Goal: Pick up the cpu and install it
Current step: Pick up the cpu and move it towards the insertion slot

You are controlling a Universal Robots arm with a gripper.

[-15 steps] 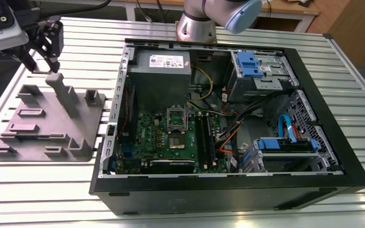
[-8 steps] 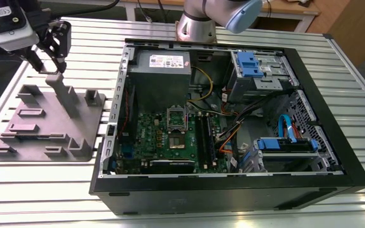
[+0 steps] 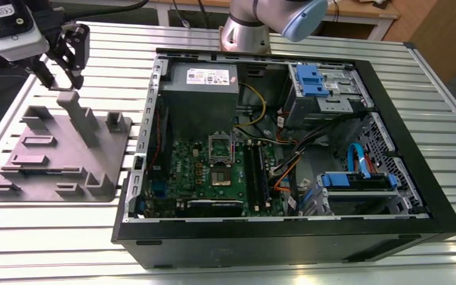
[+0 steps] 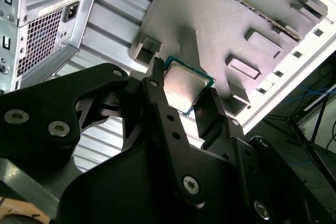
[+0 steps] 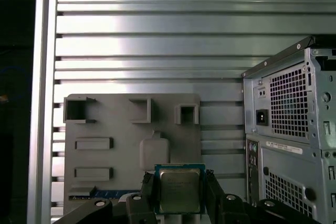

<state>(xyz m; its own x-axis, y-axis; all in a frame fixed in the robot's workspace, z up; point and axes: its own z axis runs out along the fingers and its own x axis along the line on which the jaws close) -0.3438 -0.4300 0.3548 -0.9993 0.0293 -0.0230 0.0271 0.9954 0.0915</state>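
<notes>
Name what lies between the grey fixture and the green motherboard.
In the exterior view: a narrow strip of table, then the case's side wall.

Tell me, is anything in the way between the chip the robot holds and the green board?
The gripper is shut on the cpu, above the grey fixture. The computer case's side wall stands between it and the motherboard. The case is open on top, and nothing visible covers the board.

Metal and matt plastic surfaces
cpu [image 5: 179, 191] dull silvery metal lid; fixture plate [image 5: 113, 124] matt grey plastic; worktop [image 5: 157, 24] ribbed shiny metal; jaws matt black.
</notes>
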